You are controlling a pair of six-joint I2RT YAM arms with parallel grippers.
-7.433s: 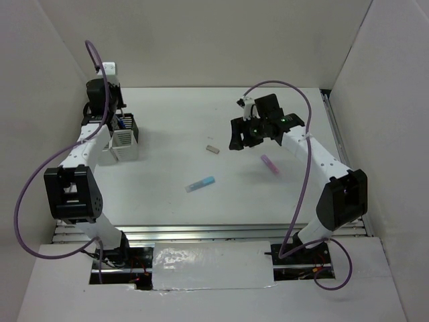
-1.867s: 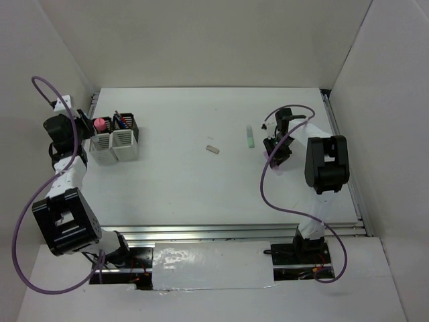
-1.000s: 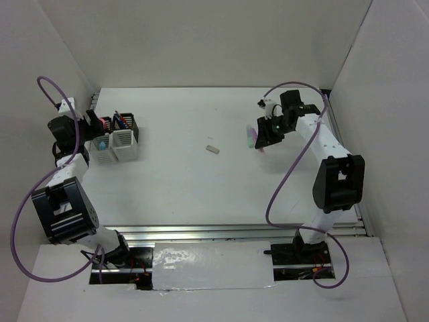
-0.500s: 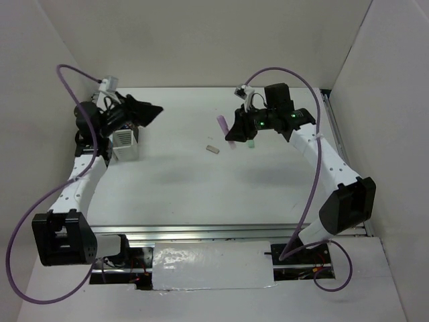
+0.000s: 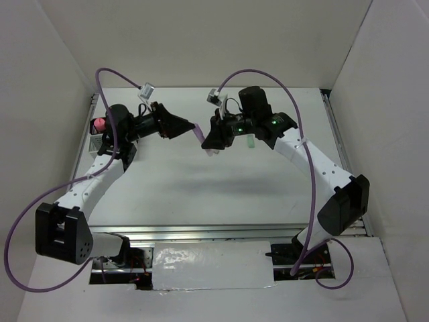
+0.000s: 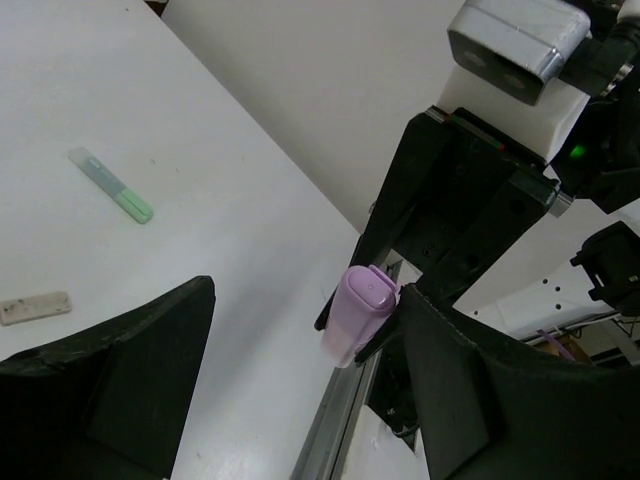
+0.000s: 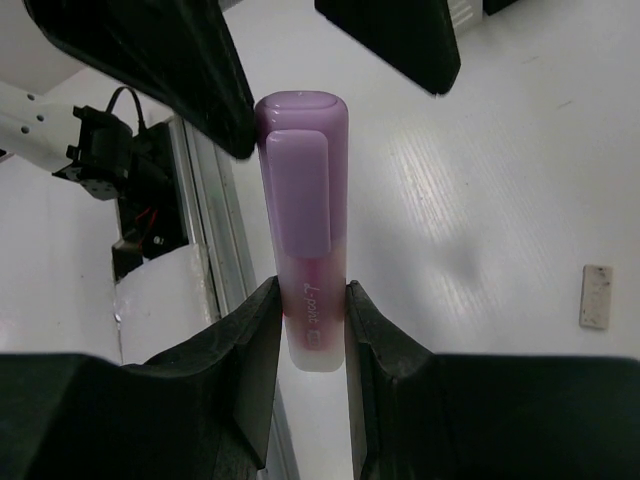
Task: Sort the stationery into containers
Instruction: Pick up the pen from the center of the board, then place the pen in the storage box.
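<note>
At the far left of the bench (image 5: 174, 188), the white bins (image 5: 98, 142) are largely hidden behind the left arm (image 5: 90, 184). Only a slotted side and a pink-topped item (image 5: 98, 123) standing in them can be made out.

Further right, the left claw (image 5: 182, 127) is held above the bench and pointed at the right arm. It is spread wide. In the left wrist view its two black fingers (image 6: 110, 385) are seen well apart, with the lilac marker's capped end showing between them.

The lilac marker (image 5: 199, 134) is held in the air just beyond the left claw's tips, between the two arms. It is pinched by the right claw (image 5: 209, 139) near its clear lower end, and its capped end is turned towards the left claw. In the right wrist view both pads (image 7: 245, 375) are seen pressed against the barrel. Whether the left fingers touch the marker cannot be told.

On the bench, a beige eraser (image 6: 35, 308) lies flat, and a pale-green marker (image 6: 112, 186) lies apart from it. In the overhead view the pale-green marker is partly covered by the right arm.
</note>
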